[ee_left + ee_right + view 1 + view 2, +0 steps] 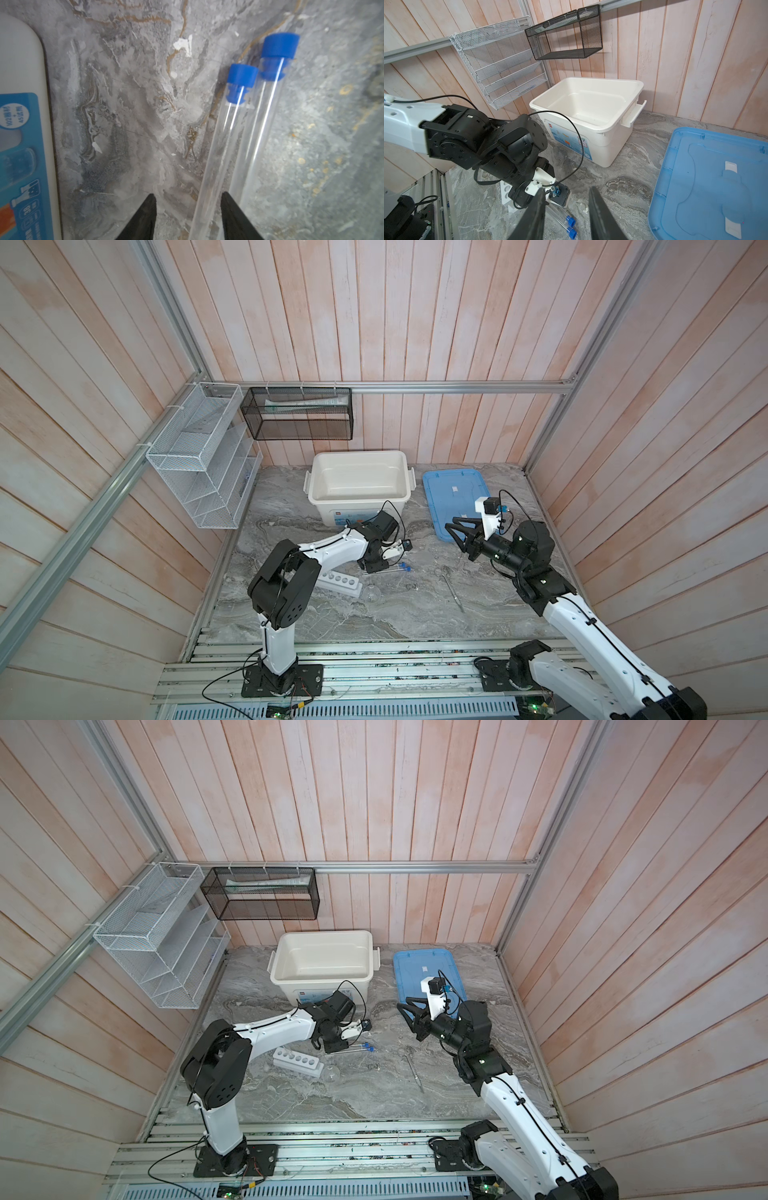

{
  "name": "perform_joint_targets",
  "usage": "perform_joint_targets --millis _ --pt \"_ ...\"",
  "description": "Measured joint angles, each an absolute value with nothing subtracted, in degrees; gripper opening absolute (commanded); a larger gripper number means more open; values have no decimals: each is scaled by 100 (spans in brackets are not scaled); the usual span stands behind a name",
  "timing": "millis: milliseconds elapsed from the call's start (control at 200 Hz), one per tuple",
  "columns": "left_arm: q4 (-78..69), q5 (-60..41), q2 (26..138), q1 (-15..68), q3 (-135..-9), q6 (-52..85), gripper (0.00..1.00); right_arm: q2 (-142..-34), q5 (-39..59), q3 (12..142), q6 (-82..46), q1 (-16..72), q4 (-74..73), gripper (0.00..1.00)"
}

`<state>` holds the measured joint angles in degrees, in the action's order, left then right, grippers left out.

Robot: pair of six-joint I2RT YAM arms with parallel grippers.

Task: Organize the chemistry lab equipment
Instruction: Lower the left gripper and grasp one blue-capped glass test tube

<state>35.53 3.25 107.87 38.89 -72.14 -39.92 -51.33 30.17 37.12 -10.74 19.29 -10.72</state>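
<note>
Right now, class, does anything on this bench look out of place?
Yes. Two blue-capped tubes lie flat on the marble table instead of standing in the white tube rack close by, so they could roll.

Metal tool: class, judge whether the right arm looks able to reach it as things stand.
Probably yes. The metal tool lies alone on bare tabletop close to the right gripper, whose jaws stand open and empty; nothing lies between them. Lying flat, it may be awkward to pinch.

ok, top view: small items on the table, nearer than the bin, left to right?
Rack → round flask → blue tube caps → metal tool.
</note>
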Motion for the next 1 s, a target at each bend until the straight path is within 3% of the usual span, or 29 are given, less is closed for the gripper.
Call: perform_joint_targets --millis 1000 --pt "3452 244 11107 3898 -7328 -4032 32 -5199 3083 3629 -1140 1811 -1201 35"
